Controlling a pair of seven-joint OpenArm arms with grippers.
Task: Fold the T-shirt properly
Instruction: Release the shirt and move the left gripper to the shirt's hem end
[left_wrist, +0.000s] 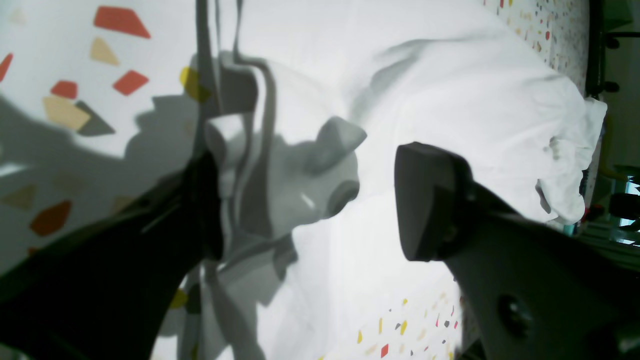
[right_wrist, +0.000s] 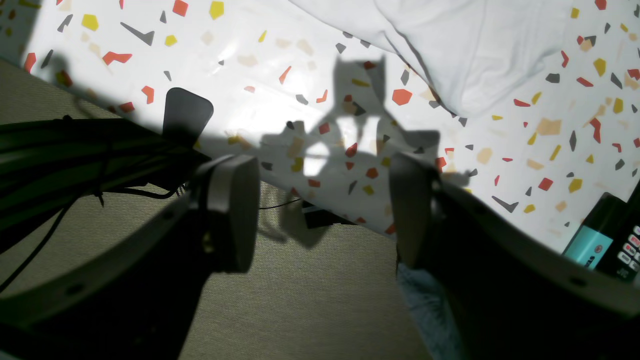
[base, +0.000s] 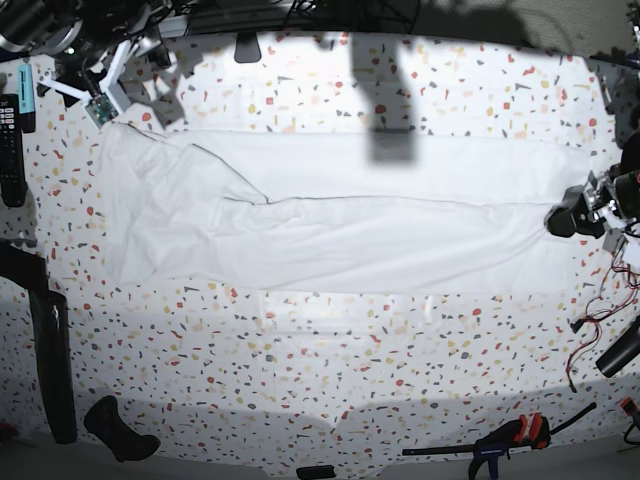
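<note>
The white T-shirt (base: 340, 215) lies as a long folded strip across the speckled table (base: 330, 370), wrinkled and bunched at its left end. In the base view my left gripper (base: 562, 220) sits at the strip's right end. In the left wrist view it (left_wrist: 315, 205) is open just above the T-shirt (left_wrist: 450, 100), with cloth beneath the gap and nothing gripped. My right gripper (base: 103, 100) hovers off the strip's upper-left corner. In the right wrist view it (right_wrist: 322, 215) is open and empty over the table edge, with a T-shirt corner (right_wrist: 475, 50) beyond it.
A black remote (base: 10, 150) and a teal device (right_wrist: 592, 247) lie at the table's left edge. A clamp (base: 510, 438) and a black object (base: 120, 430) sit near the front edge. Red wires (base: 600, 320) trail at the right. Carpet floor (right_wrist: 310, 300) shows past the edge.
</note>
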